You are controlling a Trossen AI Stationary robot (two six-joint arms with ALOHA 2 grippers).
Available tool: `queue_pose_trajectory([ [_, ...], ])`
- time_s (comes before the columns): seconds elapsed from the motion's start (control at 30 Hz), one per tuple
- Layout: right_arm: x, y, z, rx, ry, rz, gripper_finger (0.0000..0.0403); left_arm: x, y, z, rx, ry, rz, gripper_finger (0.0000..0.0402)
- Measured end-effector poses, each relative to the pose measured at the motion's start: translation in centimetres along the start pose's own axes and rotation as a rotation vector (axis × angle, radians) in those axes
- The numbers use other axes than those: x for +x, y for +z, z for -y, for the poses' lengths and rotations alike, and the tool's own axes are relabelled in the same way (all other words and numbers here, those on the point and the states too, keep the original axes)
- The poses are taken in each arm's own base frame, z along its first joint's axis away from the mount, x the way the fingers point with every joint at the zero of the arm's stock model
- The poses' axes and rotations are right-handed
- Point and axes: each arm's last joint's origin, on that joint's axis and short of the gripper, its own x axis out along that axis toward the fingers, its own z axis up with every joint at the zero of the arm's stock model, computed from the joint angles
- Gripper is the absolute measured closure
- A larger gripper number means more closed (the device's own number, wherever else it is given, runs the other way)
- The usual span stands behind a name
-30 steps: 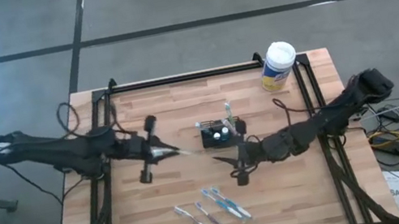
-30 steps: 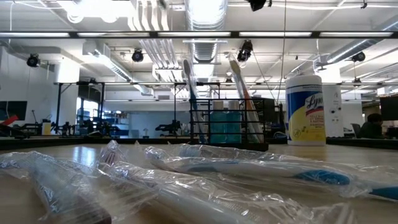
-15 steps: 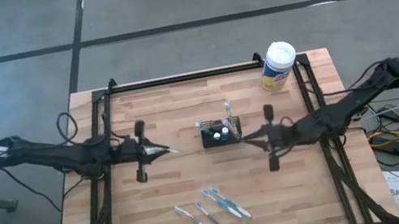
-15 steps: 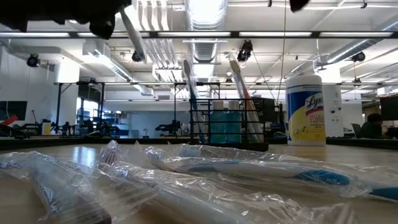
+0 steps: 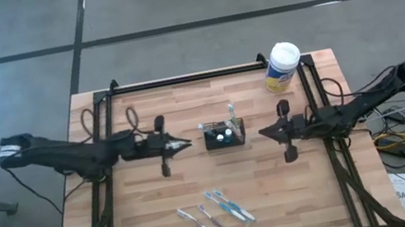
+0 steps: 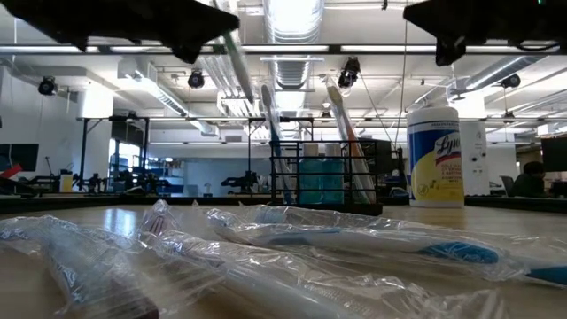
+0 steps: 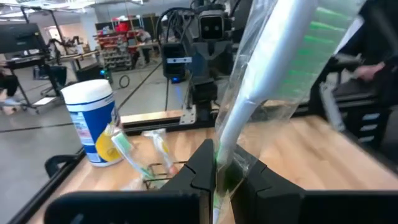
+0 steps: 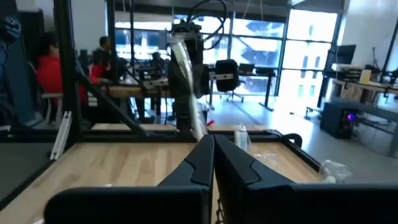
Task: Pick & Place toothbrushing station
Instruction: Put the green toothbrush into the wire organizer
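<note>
The toothbrushing station, a small black mesh caddy, stands mid-table on its base with toothbrushes upright in it. My left gripper hovers just left of it, shut on a plastic-wrapped white toothbrush with green bristles. My right gripper hovers right of the caddy, shut and empty. Several more wrapped toothbrushes lie flat near the table's front edge. My left gripper pinches the wrapped toothbrush by the upper part of its handle between its two fingers, wrap and all. The fingers come level from the table's left. The brush runs on beyond the fingertips, slanting downward, its handle end foremost, clear of the table.
A yellow canister with a white lid stands at the far right corner. Black frame rails run along the far and side edges. Bare wood lies between the caddy and the loose toothbrushes.
My right gripper has drawn back from the spot just in front of the caddy toward the table's right edge. My left gripper first backed toward the left edge, then came right again toward the caddy, still holding the wrapped toothbrush.
</note>
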Motion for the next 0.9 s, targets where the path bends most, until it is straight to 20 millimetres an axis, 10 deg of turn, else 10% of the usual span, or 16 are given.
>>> queue_pose_trajectory([
  [0.57,-3.6,-3.3,1.3,0.036,-0.010,0.149,0.0394,7.4,-1.1,-0.7,-0.029,0.078,-0.067,0.0378],
  [0.9,-3.7,-3.3,1.3,0.025,-0.010,0.143,0.0394,7.8,-1.6,-1.3,-0.051,0.141,-0.103,0.0378],
])
